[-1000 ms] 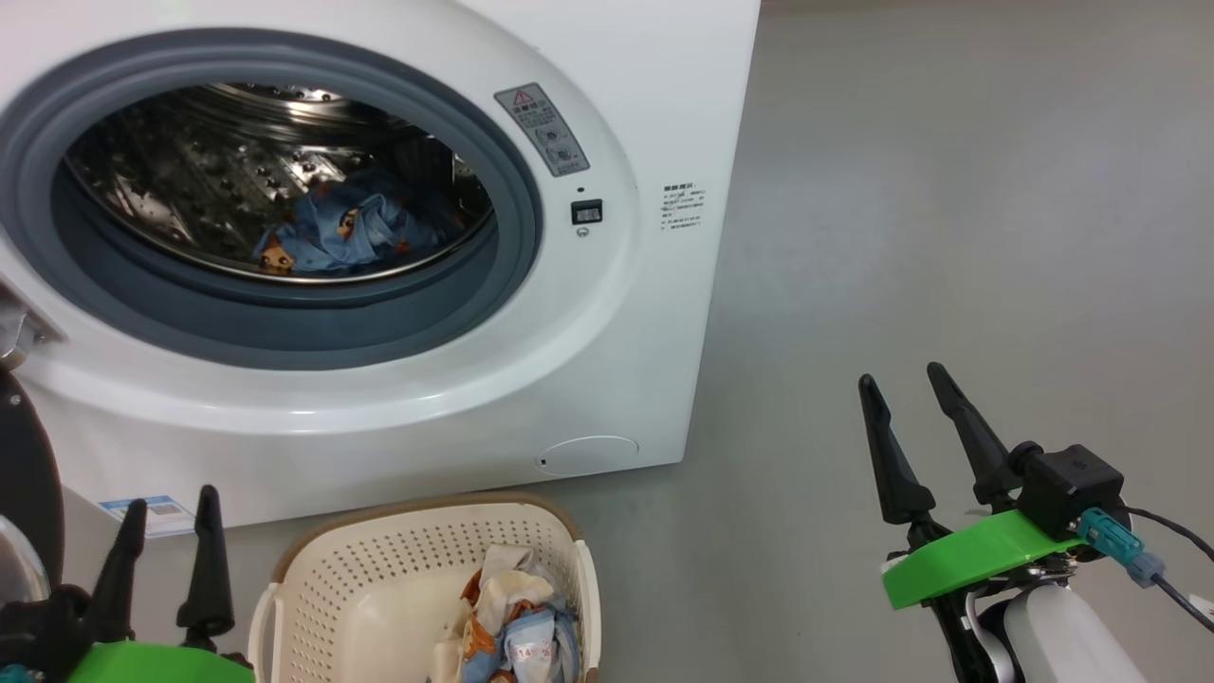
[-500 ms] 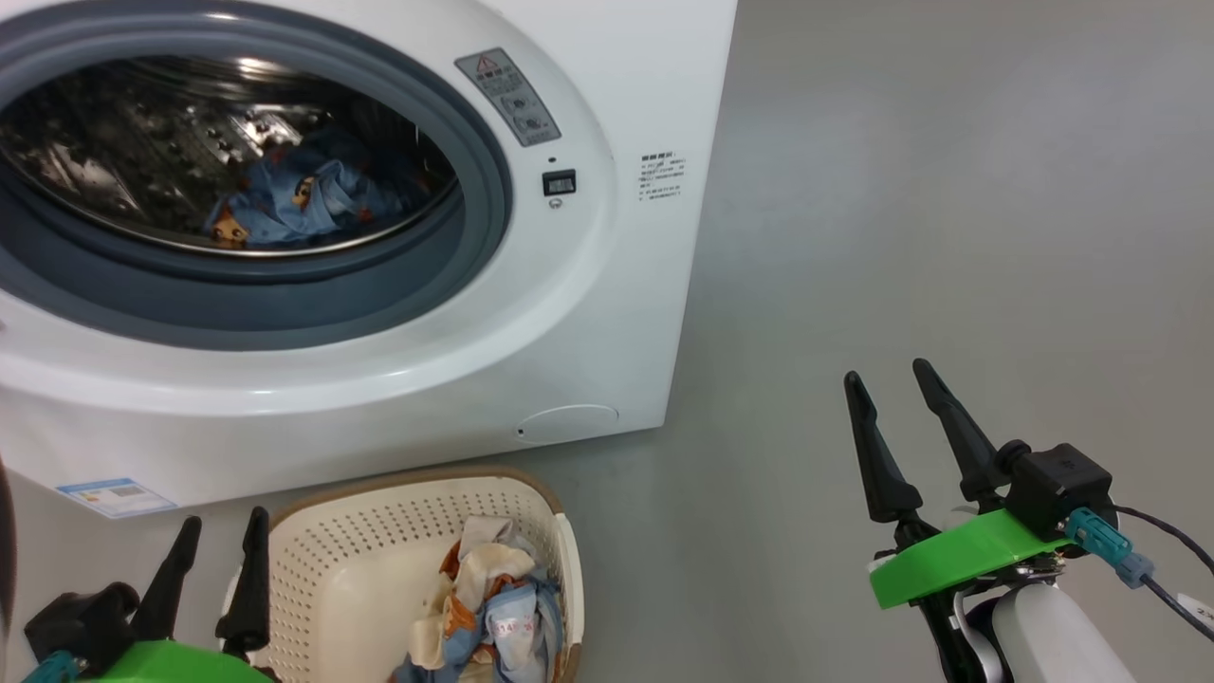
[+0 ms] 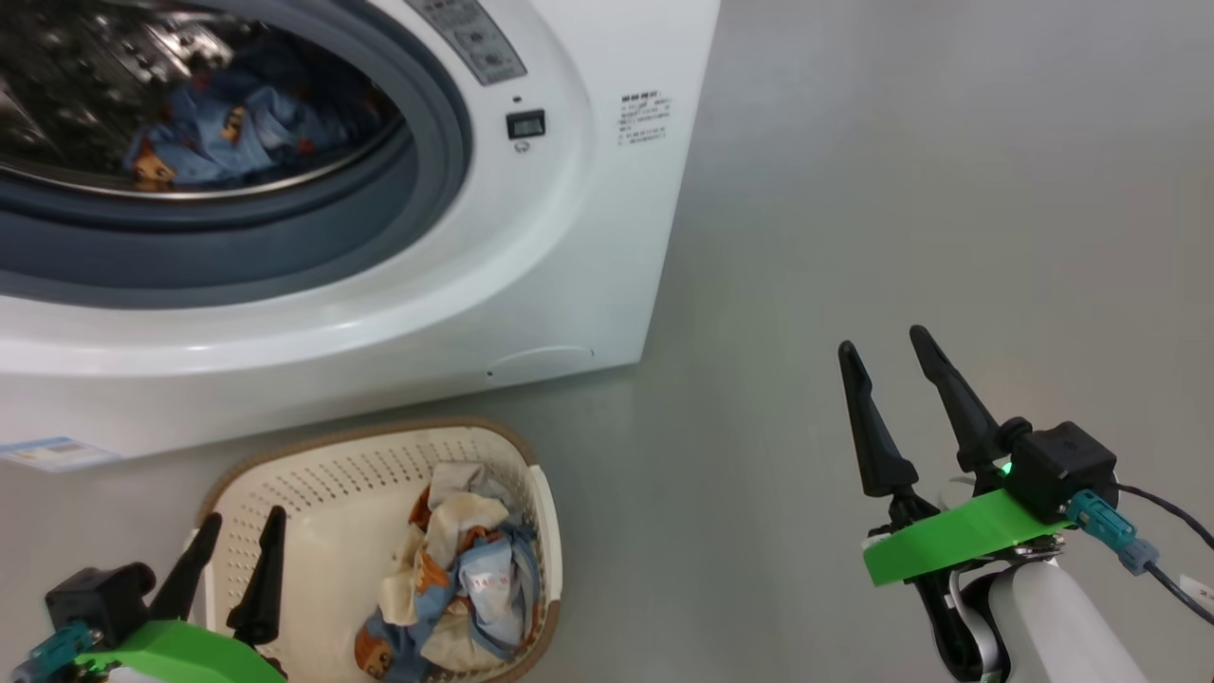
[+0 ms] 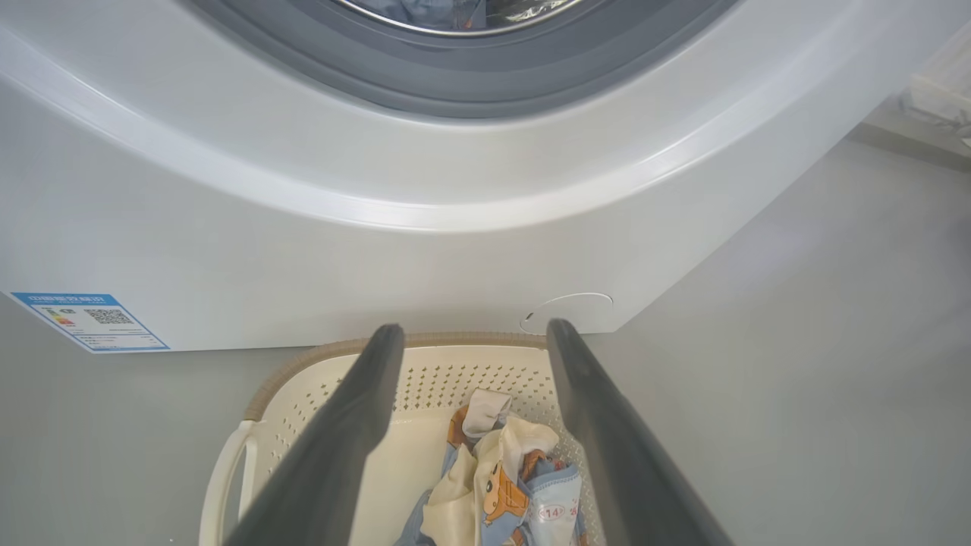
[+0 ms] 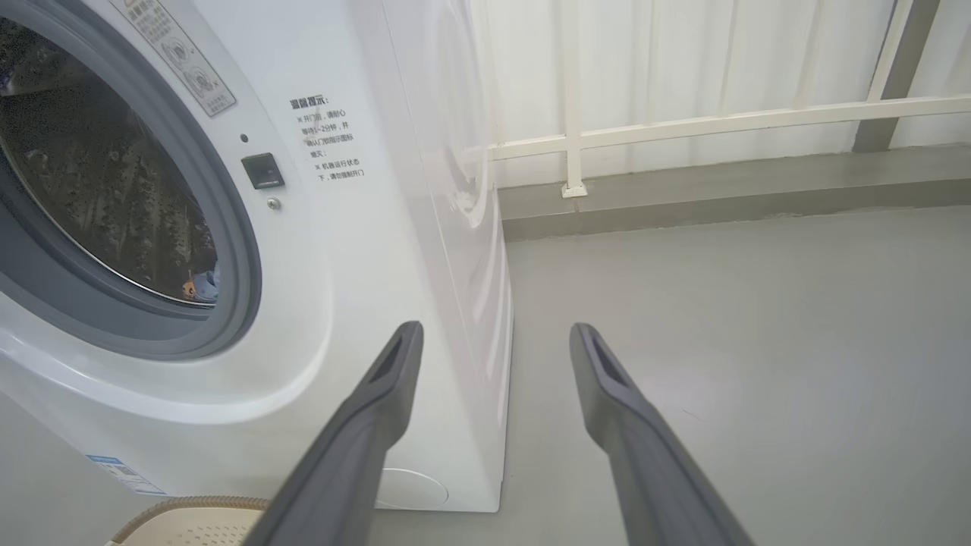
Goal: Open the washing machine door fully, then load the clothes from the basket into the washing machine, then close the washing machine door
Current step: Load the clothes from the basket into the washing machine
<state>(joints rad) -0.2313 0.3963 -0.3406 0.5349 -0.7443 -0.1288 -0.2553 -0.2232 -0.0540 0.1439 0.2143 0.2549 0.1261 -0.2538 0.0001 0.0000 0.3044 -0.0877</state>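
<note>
The head camera has tipped down and to the right, so the washing machine sits higher and further left in its view and more of the basket shows. The left end effector, earlier beside the basket, now hangs over its left rim.

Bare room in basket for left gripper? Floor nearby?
Free: the cream-white perforated plastic basket's left half, between its left wall and the pile; the grey floor between basket, white washing machine and right gripper. Crowded: the basket's right side, where the blue-and-cream clothes bunch.
</note>
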